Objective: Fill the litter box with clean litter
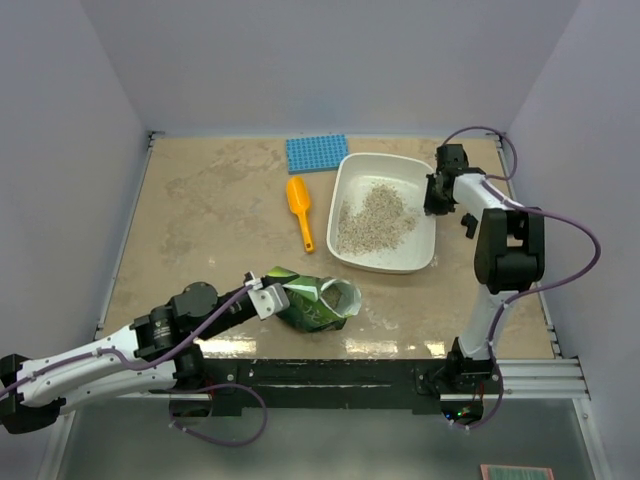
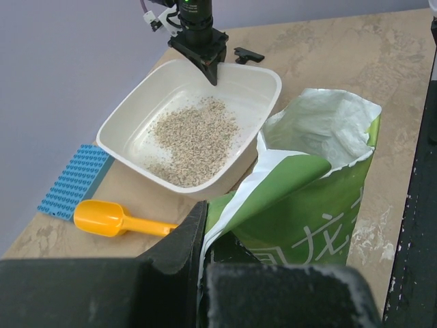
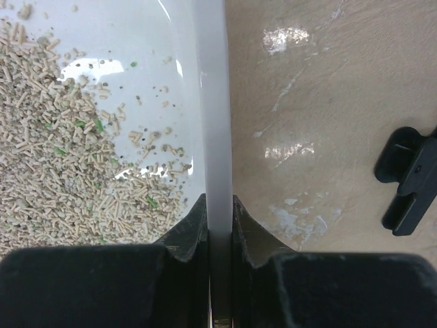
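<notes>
The white litter box [image 1: 352, 172] sits at the back right of the table and holds a loose heap of beige litter [image 1: 375, 218]. My right gripper [image 1: 433, 193] is shut on the box's right rim [image 3: 213, 102], one finger inside and one outside. In the left wrist view the box [image 2: 123, 126] and its litter [image 2: 191, 140] lie ahead. My left gripper [image 1: 272, 296] is shut on the edge of the green foil bag [image 1: 318, 303], which lies near the front of the table with its mouth open toward the box. The bag [image 2: 321, 205] fills the right of the left wrist view.
An orange scoop [image 1: 300, 210] lies left of the box, also in the left wrist view [image 2: 113, 219]. A blue studded mat [image 1: 316, 152] lies at the back. A small black part [image 1: 468, 224] lies right of the box, also in the right wrist view [image 3: 410, 178].
</notes>
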Action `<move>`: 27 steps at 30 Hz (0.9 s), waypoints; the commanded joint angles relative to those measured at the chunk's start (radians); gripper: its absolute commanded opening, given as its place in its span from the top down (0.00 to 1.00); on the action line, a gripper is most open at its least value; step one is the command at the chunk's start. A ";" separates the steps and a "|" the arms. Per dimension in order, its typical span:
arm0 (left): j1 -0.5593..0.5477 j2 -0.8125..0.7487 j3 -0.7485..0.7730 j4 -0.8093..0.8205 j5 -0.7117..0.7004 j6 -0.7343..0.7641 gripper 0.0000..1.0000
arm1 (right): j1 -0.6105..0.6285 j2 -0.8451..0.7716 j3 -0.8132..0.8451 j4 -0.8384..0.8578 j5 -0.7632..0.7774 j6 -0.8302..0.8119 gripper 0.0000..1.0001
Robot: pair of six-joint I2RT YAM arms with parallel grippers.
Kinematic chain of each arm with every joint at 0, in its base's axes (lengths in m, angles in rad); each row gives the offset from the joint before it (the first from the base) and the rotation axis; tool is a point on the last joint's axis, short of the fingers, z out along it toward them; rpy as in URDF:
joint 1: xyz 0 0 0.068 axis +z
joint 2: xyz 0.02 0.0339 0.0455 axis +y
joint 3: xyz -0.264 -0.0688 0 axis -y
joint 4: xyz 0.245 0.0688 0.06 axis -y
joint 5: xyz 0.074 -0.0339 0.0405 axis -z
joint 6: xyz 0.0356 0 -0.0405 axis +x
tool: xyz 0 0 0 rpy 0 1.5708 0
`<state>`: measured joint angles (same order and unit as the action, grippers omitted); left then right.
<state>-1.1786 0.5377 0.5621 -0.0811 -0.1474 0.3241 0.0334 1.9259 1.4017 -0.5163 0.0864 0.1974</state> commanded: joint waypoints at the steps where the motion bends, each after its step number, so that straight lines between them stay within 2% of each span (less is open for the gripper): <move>1: 0.004 0.002 -0.001 0.099 0.037 -0.028 1.00 | -0.016 0.027 0.086 0.022 0.088 0.157 1.00; 4: 0.004 0.002 -0.008 0.098 0.029 -0.033 1.00 | -0.030 0.051 0.109 0.025 0.101 0.223 1.00; 7: 0.008 0.007 -0.016 0.110 0.003 -0.028 1.00 | -0.101 0.067 0.134 0.032 0.078 0.284 1.00; 11: 0.025 0.013 -0.021 0.127 -0.007 -0.039 1.00 | -0.113 0.091 0.181 0.024 0.073 0.323 1.00; 14: 0.031 0.018 -0.022 0.142 -0.007 -0.042 1.00 | -0.113 0.105 0.220 0.002 0.061 0.313 0.66; 15: 0.033 0.019 -0.024 0.148 -0.012 -0.042 1.00 | -0.112 0.093 0.220 0.002 0.056 0.310 0.44; 16: 0.031 0.022 -0.021 0.152 -0.017 -0.042 1.00 | -0.112 0.078 0.218 0.002 0.059 0.297 0.37; 18: 0.031 0.036 -0.008 0.162 -0.035 -0.053 1.00 | -0.112 0.045 0.206 0.005 0.064 0.277 0.28; 23: 0.037 0.167 0.087 0.204 -0.147 -0.085 1.00 | -0.112 -0.186 0.120 0.067 -0.029 0.206 0.21; 26: 0.039 0.287 0.183 0.218 -0.149 -0.095 1.00 | -0.110 -0.361 0.024 0.131 -0.170 0.157 0.11; 27: 0.039 0.318 0.230 0.236 -0.152 -0.100 1.00 | -0.109 -0.399 -0.018 0.151 -0.221 0.139 0.02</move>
<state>-1.1442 0.7490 0.6380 0.0177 -0.2653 0.2710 -0.0803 1.7435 1.4647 -0.4816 0.0490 0.4217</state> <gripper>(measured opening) 0.017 0.870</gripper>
